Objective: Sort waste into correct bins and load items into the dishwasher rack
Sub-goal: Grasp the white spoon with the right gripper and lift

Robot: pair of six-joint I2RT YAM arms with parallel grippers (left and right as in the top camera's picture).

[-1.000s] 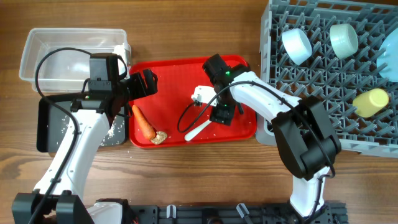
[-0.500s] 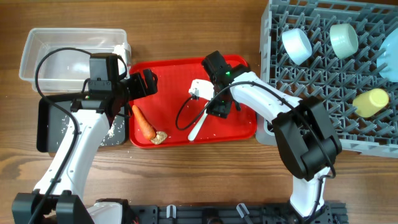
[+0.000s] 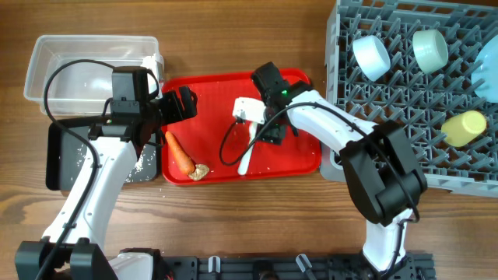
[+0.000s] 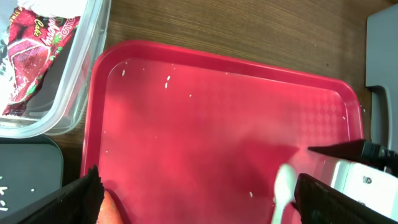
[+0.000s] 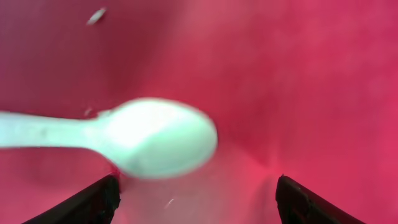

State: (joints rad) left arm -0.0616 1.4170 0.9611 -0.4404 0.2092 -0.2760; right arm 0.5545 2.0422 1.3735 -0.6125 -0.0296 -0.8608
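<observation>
The white spoon point(image 3: 246, 160) lies on the red tray point(image 3: 296, 159). Its bowl shows in the right wrist view point(image 5: 158, 137) and in the left wrist view point(image 4: 284, 184). My right gripper point(image 3: 271, 134) hangs open just above the spoon's bowl end, with the bowl near its left finger point(image 5: 199, 205). The carrot point(image 3: 180, 153) and the beige lump point(image 3: 200, 171) lie at the tray's left front. My left gripper point(image 3: 185, 103) is open and empty over the tray's left part point(image 4: 199, 208). The wrapper point(image 4: 31, 53) lies in the clear tub point(image 3: 54, 54). The rack point(image 3: 389, 117) holds two bowls point(image 3: 372, 57) point(image 3: 430, 48), the plate point(image 3: 487, 71) and the yellow cup point(image 3: 464, 127).
The black tray point(image 3: 56, 159) sits in front of the clear tub, with white grains point(image 3: 145, 163) at its right end. A few grains lie scattered on the red tray point(image 4: 168, 78). The rack's grey corner point(image 4: 380, 56) borders the red tray on the right.
My right gripper has moved a little to the left and back over the red tray, and the spoon has shifted slightly. My left arm has not moved.
</observation>
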